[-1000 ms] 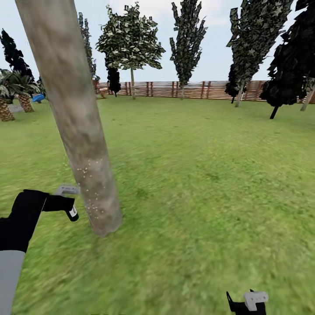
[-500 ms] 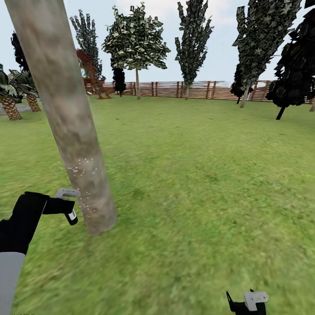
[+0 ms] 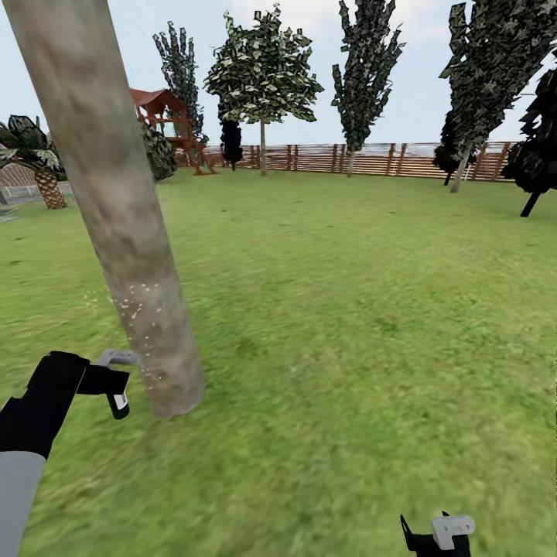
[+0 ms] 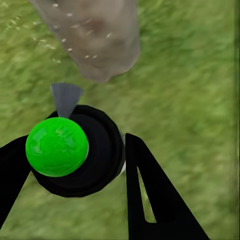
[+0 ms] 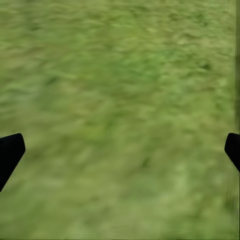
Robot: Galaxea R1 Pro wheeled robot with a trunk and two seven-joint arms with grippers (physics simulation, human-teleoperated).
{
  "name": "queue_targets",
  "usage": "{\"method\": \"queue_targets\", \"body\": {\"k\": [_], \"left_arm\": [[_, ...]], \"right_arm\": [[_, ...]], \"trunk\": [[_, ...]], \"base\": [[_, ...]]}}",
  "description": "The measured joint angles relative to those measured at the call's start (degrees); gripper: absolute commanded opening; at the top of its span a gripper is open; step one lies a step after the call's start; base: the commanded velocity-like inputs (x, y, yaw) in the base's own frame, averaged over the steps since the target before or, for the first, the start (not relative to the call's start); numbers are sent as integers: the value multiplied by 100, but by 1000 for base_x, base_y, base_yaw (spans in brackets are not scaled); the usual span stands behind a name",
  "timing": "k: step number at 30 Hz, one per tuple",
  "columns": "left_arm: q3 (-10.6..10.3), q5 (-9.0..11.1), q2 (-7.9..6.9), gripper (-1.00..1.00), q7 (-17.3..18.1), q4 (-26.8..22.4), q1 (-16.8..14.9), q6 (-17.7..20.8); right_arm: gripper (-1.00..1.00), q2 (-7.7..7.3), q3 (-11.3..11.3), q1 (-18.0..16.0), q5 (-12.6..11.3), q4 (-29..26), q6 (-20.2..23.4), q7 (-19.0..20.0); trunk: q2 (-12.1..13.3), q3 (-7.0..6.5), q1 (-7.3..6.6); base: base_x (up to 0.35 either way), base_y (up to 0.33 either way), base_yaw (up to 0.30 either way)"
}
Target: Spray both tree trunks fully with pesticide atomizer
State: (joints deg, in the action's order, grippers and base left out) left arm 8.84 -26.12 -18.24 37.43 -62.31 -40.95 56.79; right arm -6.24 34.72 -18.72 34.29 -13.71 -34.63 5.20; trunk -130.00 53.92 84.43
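The left tool (image 4: 75, 165) is clamped on the pesticide atomizer (image 4: 57, 146), black fingers (image 4: 155, 195) pressed to either side of its round dark body, with a bright green cap facing the wrist camera and a pale grey nozzle pointing at the tree trunk (image 4: 97, 37). From the head view the left tool (image 3: 116, 383) sits just beside the base of that tree trunk (image 3: 116, 201), the black atomizer with its white label below the tool's pale grey top. Whitish speckles of pesticide (image 3: 139, 309) dot the lower part of the trunk, which is thick, mottled beige-grey and leaning.

The right tool (image 5: 120, 150) has its fingers spread wide apart, with grass between them; in the head view it (image 3: 437, 538) hangs low, well apart from the trunk.

The floor (image 3: 348, 325) is blurry green-yellow lawn all round. Farther off runs a brown slatted fence (image 3: 387, 161), with tall dark-leaved trees (image 3: 263, 70) before it, a red-roofed play structure (image 3: 162, 124) and a palm (image 3: 39, 162).
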Motion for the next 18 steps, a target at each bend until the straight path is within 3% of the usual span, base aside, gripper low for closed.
{"method": "queue_targets", "body": {"k": [4, 18], "left_arm": [[3, -9, 2, -100, 0, 0, 0, 0], [12, -16, -4, -100, 0, 0, 0, 0]], "right_arm": [[100, 0, 0, 0, 4, 0, 0, -1], [100, 0, 0, 0, 7, 3, 1, 0]], "trunk": [[0, 0, 0], [0, 0, 0]], "base": [[122, -256, 126], [146, -248, 263]]}}
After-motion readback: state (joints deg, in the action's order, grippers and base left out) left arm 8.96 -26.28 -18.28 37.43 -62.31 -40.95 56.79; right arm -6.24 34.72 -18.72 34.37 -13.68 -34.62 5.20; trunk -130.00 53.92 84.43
